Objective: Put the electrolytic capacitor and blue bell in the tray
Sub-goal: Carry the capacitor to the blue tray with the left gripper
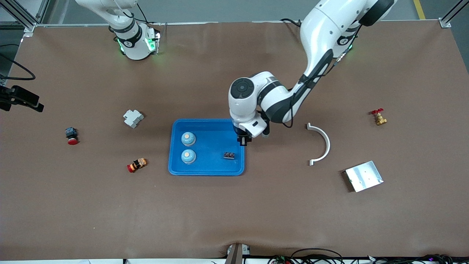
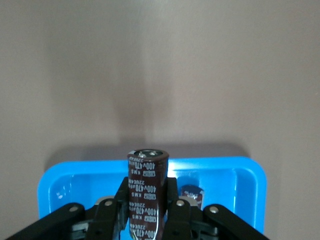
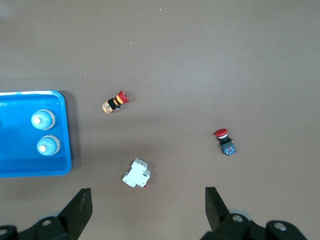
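**A:** Electrolytic capacitor [image 2: 146,192] is up in the left end effector [image 1: 244,140], pinched between its fingers [image 2: 176,212], hanging over the tray [image 1: 216,126] at the edge toward the left arm's end of the worktop [image 1: 234,212]. Dark brown can, standing upright in the grip.

**B:** So what's the right way to finish?

**A:** I'd say bring it a touch inward so it's over the floor of the tray rather than the rim, go low, then let go, so it doesn't roll or bounce out. There's a small dark part [image 1: 229,155] already lying in the tray just nearer the front camera; best to steer clear of it.

**B:** And the bells?

**A:** Two blue bells [image 1: 188,138] [image 1: 188,156] sit in the tray already, at the end toward the right arm, well apart from the capacitor.

**B:** The other arm?

**A:** The right end effector [image 3: 147,210] waits, spread wide and holding nothing, looking down on a white block [image 3: 136,173] and two red-capped buttons [image 3: 116,102] [image 3: 224,141].
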You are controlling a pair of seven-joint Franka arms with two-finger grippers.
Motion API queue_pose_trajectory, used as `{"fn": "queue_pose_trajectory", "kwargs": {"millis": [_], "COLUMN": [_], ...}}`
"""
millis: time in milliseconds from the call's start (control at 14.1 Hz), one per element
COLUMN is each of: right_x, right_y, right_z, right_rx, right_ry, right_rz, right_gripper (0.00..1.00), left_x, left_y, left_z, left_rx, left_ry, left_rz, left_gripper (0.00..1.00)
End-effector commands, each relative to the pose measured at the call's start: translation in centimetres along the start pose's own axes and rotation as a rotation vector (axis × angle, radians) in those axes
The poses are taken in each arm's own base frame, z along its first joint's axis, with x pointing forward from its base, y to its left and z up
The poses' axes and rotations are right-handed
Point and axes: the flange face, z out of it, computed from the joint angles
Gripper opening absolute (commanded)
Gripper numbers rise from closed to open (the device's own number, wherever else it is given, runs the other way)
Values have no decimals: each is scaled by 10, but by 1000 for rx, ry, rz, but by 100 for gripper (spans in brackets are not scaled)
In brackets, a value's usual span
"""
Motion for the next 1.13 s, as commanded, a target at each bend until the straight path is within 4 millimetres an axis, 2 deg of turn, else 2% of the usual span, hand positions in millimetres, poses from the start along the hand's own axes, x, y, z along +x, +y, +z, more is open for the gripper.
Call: {"fn": "queue_pose_trajectory", "kwargs": {"millis": [0, 567, 1064], "right_x": [-4, -4, -3], "right_y": [5, 3, 5], "right_z": [-8, -7, -7], "right_rx": [-13, -8, -5], "right_ry": [4, 3, 3], "right_rz": [-12, -15, -12], "right_gripper": [100, 100, 100], "left_x": [-15, -49, -66], "left_y": [3, -20, -40], "left_z": [9, 31, 50], "left_rx": [-8, -25, -23], "left_ry": [6, -13, -42], "left_rz": [-14, 34, 55], "left_gripper": [0, 0, 0]}}
